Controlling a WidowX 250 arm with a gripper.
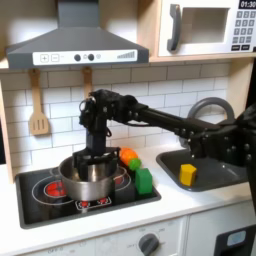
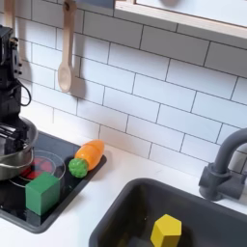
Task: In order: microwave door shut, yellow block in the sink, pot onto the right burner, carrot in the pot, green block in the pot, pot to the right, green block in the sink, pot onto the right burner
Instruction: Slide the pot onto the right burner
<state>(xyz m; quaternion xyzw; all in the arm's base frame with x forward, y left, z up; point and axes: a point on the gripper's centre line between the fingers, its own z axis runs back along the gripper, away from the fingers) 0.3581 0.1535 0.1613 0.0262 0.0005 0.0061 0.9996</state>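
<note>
Stovetop (image 1: 40,190), pot (image 1: 88,180) under pincer (image 1: 93,160)

A toy kitchen: white tile wall (image 1: 190,90), range hood (image 1: 75,45), stovetop (image 1: 45,190), sink (image 2: 135,217), microwave (image 1: 205,25).

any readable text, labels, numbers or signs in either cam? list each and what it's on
Microwave display at the top right of the first exterior view: light digits that look like "01:3", cut off by the frame edge, so not certain.
Microwave keypad: rows of buttons, marks too small to read.
Range hood control strip: dark knobs and small marks, too blurred to read.
Stovetop: red burner rings, no lettering readable.
Second exterior view: no text.
</note>
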